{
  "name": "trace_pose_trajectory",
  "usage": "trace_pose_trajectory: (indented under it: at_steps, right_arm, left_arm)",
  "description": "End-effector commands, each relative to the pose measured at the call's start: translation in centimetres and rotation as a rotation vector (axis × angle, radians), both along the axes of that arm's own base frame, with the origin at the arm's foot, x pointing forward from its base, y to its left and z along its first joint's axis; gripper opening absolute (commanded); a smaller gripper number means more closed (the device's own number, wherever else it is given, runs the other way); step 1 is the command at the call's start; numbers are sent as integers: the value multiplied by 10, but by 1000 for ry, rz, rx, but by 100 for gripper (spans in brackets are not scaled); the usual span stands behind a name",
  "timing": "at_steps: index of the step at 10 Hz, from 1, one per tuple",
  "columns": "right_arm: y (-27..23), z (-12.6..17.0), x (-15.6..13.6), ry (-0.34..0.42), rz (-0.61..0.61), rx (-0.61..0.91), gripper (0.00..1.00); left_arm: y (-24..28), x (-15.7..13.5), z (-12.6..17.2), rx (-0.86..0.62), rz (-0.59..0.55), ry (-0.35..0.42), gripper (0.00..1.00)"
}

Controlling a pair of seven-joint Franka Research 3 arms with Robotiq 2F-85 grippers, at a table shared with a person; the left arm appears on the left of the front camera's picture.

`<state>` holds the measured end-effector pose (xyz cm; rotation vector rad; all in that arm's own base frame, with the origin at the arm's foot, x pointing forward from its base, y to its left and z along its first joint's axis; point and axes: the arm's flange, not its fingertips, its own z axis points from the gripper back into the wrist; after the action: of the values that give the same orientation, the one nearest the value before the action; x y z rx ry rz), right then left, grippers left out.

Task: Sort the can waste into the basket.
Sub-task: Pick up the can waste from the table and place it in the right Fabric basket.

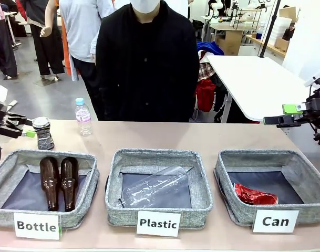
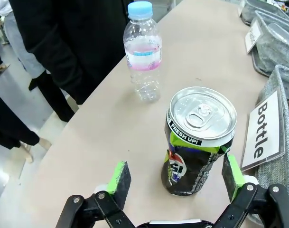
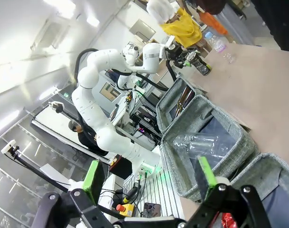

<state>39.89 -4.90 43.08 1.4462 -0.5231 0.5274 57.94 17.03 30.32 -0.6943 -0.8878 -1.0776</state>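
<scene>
- Front view: bright, even indoor light from overhead; the table [image 1: 228,139] carries only soft, faint shadows, and the room behind is just as well lit.
- Left wrist view: sharp up close, with a pale sheen on the silver top of the dark can [image 2: 197,147] (its print reads clearly); the floor beyond goes soft.
- Right wrist view: ceiling lights [image 3: 93,21] blow out to white at upper left, and straight lines bow toward the edges.

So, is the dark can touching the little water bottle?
Apart. The left wrist view shows bare table between the dark can and the water bottle.
</scene>
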Motion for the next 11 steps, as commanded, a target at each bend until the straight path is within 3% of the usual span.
trace_pose_trajectory:
  at_steps: [1, 4, 8, 11]
  right_arm:
    - [0, 2, -1, -6, 0, -19, 100]
    - [0, 2, -1, -6, 0, -19, 100]
    - [0, 2, -1, -6, 0, -19, 100]
    - [0, 2, -1, -6, 0, -19, 100]
  left_arm:
    - [-8, -1, 0, 4, -23, 13, 100]
    - [-22, -9, -7, 11, -92, 27, 100]
    - [-39, 0, -15, -36, -45, -5, 100]
    - [-45, 5, -18, -87, -50, 13, 100]
